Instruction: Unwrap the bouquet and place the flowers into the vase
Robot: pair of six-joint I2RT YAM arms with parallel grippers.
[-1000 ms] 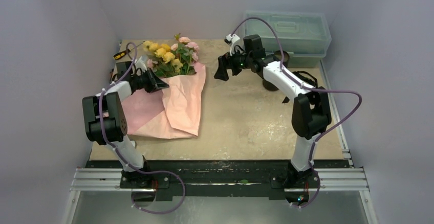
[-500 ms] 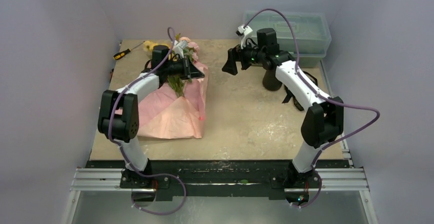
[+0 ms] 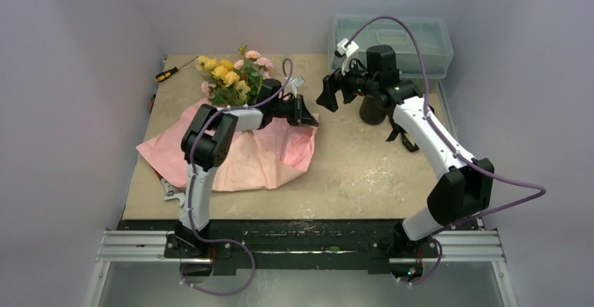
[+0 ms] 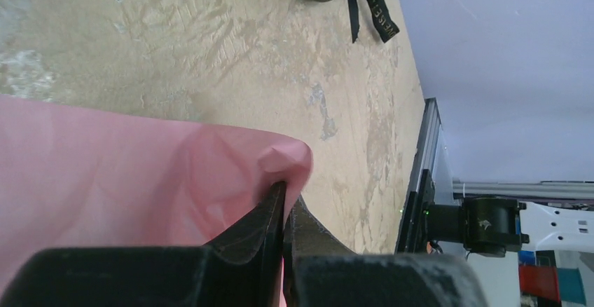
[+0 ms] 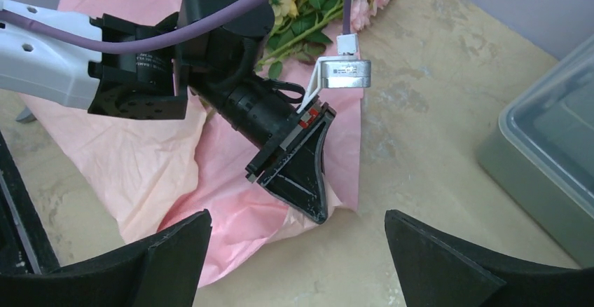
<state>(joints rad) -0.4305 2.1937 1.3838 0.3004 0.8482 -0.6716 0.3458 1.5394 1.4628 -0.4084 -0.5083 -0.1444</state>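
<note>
top view: left fingers [image 3: 306, 116] are pinched shut on a corner of the pink paper [image 3: 245, 160], which lies spread on the bench [image 3: 350, 174]; the flowers [image 3: 231, 79] lie on its far end, well to the outer side of those fingers; right fingers [image 3: 329, 95] stand wide and empty, near and facing the left ones, with the vase [image 3: 371, 114] upright just behind them; left wrist view: the corner sits folded between the closed tips; right wrist view: green stems show beyond the left fingers; the paper looks thin, limp and easy to tear, so edge pinches suit it; the flowers seem light, and are best gripped at the bunched stems
</note>
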